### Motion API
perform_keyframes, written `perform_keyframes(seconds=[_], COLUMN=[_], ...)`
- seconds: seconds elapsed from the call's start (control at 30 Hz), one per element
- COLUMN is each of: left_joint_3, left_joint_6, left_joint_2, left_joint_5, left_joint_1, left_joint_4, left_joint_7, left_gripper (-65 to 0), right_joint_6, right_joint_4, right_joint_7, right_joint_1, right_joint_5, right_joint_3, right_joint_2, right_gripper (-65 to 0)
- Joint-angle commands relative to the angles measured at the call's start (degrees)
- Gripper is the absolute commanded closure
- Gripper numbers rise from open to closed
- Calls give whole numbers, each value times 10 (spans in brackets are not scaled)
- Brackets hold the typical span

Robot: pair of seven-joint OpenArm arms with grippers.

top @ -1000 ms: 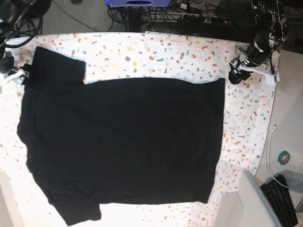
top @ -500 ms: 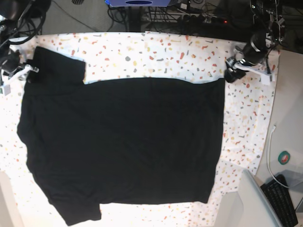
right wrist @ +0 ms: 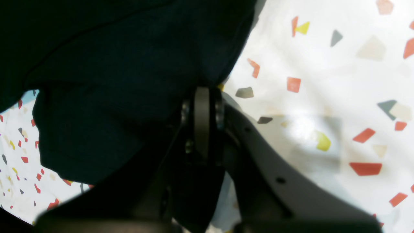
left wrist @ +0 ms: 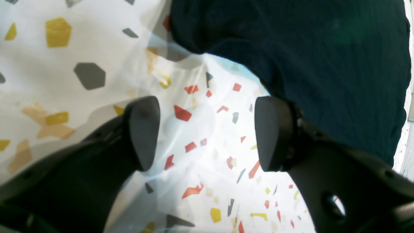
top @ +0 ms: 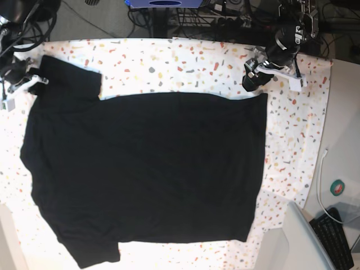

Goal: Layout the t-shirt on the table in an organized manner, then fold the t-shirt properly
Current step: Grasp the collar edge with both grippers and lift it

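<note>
The black short-sleeved soft cloth t-shirt (top: 146,169) lies spread flat on the large table with its white cover speckled with red, orange, yellow and grey flecks (top: 185,64), plain dark side up, taking most of the middle of the table in the base view. One sleeve juts toward the far left corner of the table, the other toward the near left edge, and the straight hem runs along the right side of the t-shirt. The right gripper (top: 28,81) sits at the far-left sleeve of the t-shirt; in the right wrist view its jaws are pressed together into a single thin line (right wrist: 202,123) right at the edge of the dark cloth (right wrist: 129,64), and a fold of the sleeve seems pinched there, though the cloth between them is too dark to make out clearly. The left gripper (top: 253,76) hangs just beyond the far hem corner of the t-shirt, over bare table. In the left wrist view its jaws stand well apart (left wrist: 207,132), with only the flecked cover (left wrist: 200,181) showing between the two dark fingertips (left wrist: 144,129), and the t-shirt's hem (left wrist: 307,58) lies just past them, close to the right fingertip.
</note>
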Motion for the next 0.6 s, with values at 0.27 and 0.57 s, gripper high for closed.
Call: perform_keyframes(seconds=[0.27, 0.57], left_joint_3=[-44, -89], left_joint_6=[-5, -5], left_joint_2=[16, 18], left_joint_5=[-18, -38], left_joint_1=[-25, -57], left_joint_4=[-7, -43], left_joint_7=[6, 9], left_gripper=[-433, -433], right_joint_6=[5, 5], right_joint_4=[1, 1], right_joint_7=[-21, -21], right_joint_1=[-2, -4], right_joint_5=[-7, -7], right_joint_3=[-3, -4], right_joint_2=[2, 2], right_gripper=[0, 0])
